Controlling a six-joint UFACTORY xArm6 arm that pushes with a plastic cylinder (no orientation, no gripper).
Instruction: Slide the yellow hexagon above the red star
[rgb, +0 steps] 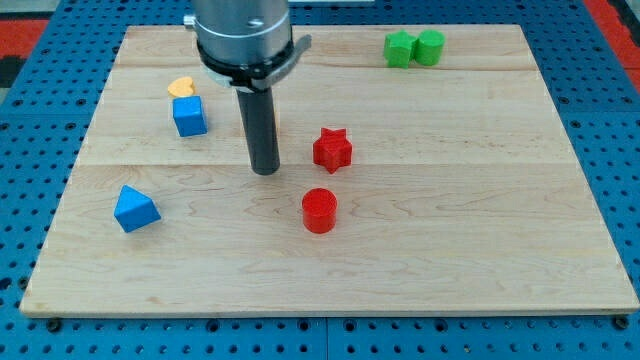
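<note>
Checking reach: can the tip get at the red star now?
Probably yes: my tip stands just to the view's left of the red star, bare board between them; the red cylinder lies lower, aside.

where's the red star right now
The red star sits near the board's middle, just to the view's right of my tip, with the red cylinder below it.

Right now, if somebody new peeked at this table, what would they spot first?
Probably the big dark rod coming down from the view's top, with my tip on the wooden board just left of the red star. Next, the red cylinder below the star, and the two green blocks touching at the top right.
</note>
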